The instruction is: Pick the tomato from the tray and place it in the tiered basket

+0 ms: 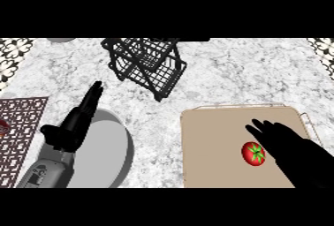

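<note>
Tomato (254, 153) lies on tray (215, 145), right of centre, green calyx facing up; near-round, no clear long axis. R hand (287, 143) just beside it, fingers straight, holding nothing. L hand (81, 114) fingers straight over plate (114, 152). Basket (145, 64) on worktop (215, 84), well apart.

No readable text, labels, brands or numbers anywhere. Tray (215, 150), tomato (254, 153), wire basket (145, 64) and marbled worktop (215, 84) all unmarked. Patterned mat (20, 132) at left shows only a lattice design, no lettering.
</note>
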You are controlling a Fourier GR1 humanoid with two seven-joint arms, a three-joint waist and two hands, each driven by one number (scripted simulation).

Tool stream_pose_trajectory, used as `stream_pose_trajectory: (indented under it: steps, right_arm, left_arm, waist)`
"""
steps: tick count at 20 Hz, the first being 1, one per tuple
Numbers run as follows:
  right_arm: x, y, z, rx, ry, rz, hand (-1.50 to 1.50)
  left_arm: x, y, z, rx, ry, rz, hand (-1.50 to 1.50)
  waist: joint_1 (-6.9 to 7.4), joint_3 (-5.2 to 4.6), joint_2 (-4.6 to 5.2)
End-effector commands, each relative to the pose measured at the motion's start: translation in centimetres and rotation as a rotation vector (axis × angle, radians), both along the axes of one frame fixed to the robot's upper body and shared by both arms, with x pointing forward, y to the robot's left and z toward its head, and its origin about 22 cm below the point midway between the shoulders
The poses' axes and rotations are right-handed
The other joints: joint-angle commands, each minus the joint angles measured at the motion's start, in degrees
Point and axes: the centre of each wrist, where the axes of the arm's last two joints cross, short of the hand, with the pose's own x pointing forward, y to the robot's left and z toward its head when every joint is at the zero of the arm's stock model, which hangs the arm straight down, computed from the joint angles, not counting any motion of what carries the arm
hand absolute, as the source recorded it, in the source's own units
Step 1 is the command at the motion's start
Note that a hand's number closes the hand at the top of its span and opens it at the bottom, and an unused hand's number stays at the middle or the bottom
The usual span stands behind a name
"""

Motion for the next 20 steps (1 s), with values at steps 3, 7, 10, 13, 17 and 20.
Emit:
stream_pose_trajectory:
  steps: [3,7,10,13,17,20]
  right_arm:
    - [1.9,-0.3,-3.1,-0.002,0.058,-0.043,-1.50]
    - [2.5,-1.1,-5.2,0.028,0.049,-0.027,-1.50]
    - [1.8,-1.2,-5.8,0.005,0.017,-0.052,-1.50]
    - [1.9,-3.2,-7.0,0.003,0.032,-0.094,-1.50]
    - [2.1,-2.1,-9.2,-0.021,0.072,-0.097,-1.50]
    - [2.9,-1.4,-8.9,0.016,0.077,-0.091,-1.50]
  left_arm:
    - [-2.4,-2.7,-2.3,-0.021,0.080,-0.033,0.00]
    - [-0.5,-1.4,-0.9,-0.011,0.090,-0.052,0.00]
    - [-0.7,-0.3,-3.1,-0.015,0.097,-0.026,0.00]
    - [-1.4,-0.5,-1.4,-0.024,0.094,-0.032,0.00]
    - [-0.6,-1.6,0.0,-0.015,0.082,-0.031,0.00]
    - [-1.1,-1.1,-3.1,-0.018,0.078,-0.037,0.00]
  waist:
    - [0.59,-0.42,0.50]
    - [0.34,-0.40,0.53]
    - [-0.17,-0.45,0.53]
    - [0.02,-0.41,0.41]
    - [0.25,-0.42,0.43]
    - [0.01,-0.47,0.49]
